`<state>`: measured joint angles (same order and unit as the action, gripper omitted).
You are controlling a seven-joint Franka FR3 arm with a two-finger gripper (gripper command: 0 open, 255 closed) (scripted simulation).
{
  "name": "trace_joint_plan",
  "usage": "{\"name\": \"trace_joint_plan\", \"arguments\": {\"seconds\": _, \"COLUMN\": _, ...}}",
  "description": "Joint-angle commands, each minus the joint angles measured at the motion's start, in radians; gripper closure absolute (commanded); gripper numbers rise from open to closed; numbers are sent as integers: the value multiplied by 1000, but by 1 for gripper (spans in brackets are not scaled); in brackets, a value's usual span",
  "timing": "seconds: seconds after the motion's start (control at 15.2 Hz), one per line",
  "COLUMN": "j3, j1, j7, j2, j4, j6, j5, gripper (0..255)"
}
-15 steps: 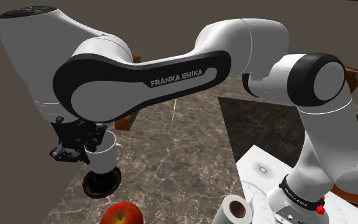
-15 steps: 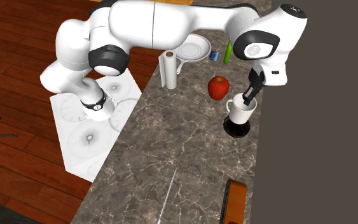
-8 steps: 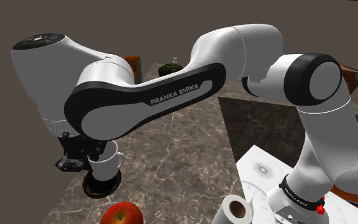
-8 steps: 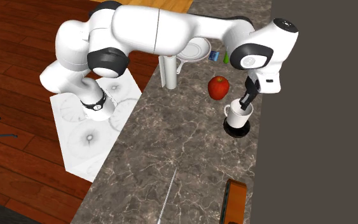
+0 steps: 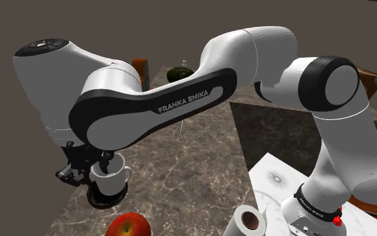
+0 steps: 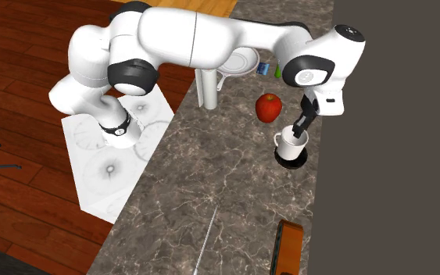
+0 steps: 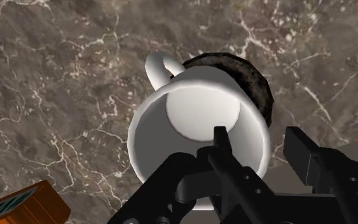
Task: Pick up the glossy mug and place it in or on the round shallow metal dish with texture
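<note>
Mug (image 5: 111,175), white and glossy, stands upright over the dark round dish (image 5: 103,196) at the lower left of the shoulder view, its base right at the dish's inner surface; whether it rests there or hangs just above, I cannot tell. Its handle points toward the frame's right. The black gripper (image 5: 86,167) comes down on the mug's left side and is open around the mug's wall. Seen from the wrist, one finger (image 7: 219,137) reaches inside the mug (image 7: 196,137) and the other stands outside the rim, with the wall loose between them at the gripper (image 7: 258,143); the handle lies on the far side from the fingers, and the dish (image 7: 257,89), rough and mottled, peeks out from behind the mug. In the second exterior view, the mug (image 6: 292,142) sits over the dish (image 6: 291,159) right of centre, close to the counter's (image 6: 210,180) right edge, with the gripper (image 6: 300,125) above it. A red apple (image 6: 269,107) lies near, up and to the left of the mug, apart from it. A paper roll (image 6: 207,86) stands upright further left, beside a white plate (image 6: 237,60). An orange-brown box (image 6: 288,246) lies at the frame's lower right, well apart from the dish
</note>
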<state>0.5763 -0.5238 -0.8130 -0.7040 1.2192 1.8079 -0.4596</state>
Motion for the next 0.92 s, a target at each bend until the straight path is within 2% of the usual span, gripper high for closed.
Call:
{"name": "trace_joint_plan", "arguments": {"seconds": 0.0, "j3": 0, "j1": 0, "j7": 0, "j2": 0, "j4": 0, "j6": 0, "j5": 0, "gripper": 0}}
{"name": "trace_joint_plan", "arguments": {"seconds": 0.26, "j3": 0, "j1": 0, "j7": 0, "j2": 0, "j4": 0, "j6": 0, "j5": 0, "gripper": 0}}
{"name": "trace_joint_plan", "arguments": {"seconds": 0.53, "j3": 6, "j1": -30, "j7": 19, "j2": 10, "j4": -117, "j6": -118, "j5": 11, "gripper": 0}}
{"name": "trace_joint_plan", "arguments": {"seconds": 0.86, "j3": 6, "j1": -30, "j7": 19, "j2": 10, "j4": -117, "j6": -118, "j5": 11, "gripper": 0}}
